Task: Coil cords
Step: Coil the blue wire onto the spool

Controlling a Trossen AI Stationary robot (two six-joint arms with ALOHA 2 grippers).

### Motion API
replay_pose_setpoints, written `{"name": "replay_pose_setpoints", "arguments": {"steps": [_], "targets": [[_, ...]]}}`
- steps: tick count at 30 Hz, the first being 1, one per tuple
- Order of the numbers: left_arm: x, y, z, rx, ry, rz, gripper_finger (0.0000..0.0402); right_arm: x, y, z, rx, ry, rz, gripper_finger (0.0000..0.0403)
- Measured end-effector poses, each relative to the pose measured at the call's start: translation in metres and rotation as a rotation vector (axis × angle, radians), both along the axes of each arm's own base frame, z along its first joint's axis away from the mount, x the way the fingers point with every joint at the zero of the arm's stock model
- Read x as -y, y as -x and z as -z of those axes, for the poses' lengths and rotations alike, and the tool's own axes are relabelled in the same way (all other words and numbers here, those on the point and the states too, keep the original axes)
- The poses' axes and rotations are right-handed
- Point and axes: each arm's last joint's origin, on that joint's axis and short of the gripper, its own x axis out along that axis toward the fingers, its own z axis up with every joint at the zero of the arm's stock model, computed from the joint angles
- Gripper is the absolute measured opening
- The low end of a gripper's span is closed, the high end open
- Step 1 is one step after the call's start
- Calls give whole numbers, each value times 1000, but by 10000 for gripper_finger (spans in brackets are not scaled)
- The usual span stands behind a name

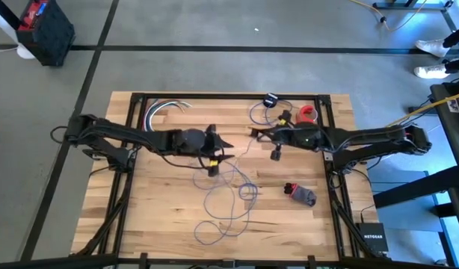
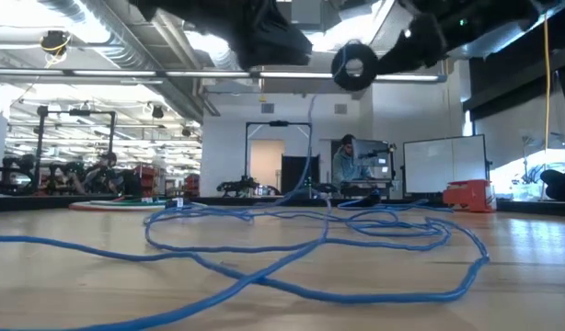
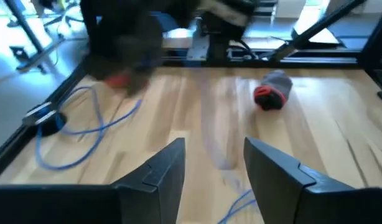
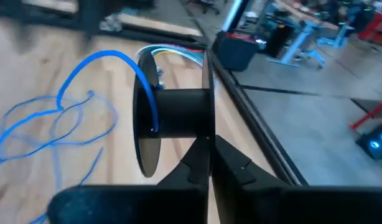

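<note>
A thin blue cord (image 1: 229,196) lies in loose loops on the wooden table (image 1: 162,217); it also shows in the low view (image 2: 310,230). One stretch rises to a black spool (image 4: 175,115), which shows in the low view (image 2: 354,66) as a round black disc with a pale centre. My right gripper (image 1: 255,134) is shut on the spool, above the table's middle. My left gripper (image 1: 223,142) is open just left of it. In the left wrist view (image 3: 216,168) a blurred stretch of cord (image 3: 209,124) runs past its fingers; whether it touches them I cannot tell. My right gripper (image 4: 209,158) pinches the rim of one thin flange (image 4: 207,127) of the spool between its two fingers. The spool is lifted clear of the table, its axis about level. The cord (image 4: 150,93) arcs up over the hub and hangs slack to the loops below.
A grey and red bundle (image 1: 301,193) lies right of the loops. At the far edge are a red roll (image 1: 309,113), a small black device (image 1: 271,99) with another blue cord (image 1: 259,113), and pale cables (image 1: 166,107). A black frame (image 1: 229,96) rims the table.
</note>
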Motion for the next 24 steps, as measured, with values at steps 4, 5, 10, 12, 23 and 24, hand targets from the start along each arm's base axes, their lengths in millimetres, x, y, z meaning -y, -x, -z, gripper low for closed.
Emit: {"name": "replay_pose_setpoints", "arguments": {"steps": [4,5,10,12,23,24], "targets": [[-4,-14,9,60,-25,-5,159,14,-5,7,80,-33,58,6],[-6,-17,10,71,-22,-13,159,16,-6,6,105,-39,59,6],[-13,-19,14,29,7,-46,159,22,-12,3,160,-39,50,5],[-13,-20,14,34,12,-50,159,22,-12,0,191,-34,49,5],[-16,-20,14,17,-94,-76,139,21,-13,-6,236,-5,30,5],[-16,-19,13,17,-102,-77,127,21,-13,-5,230,-6,30,5]]}}
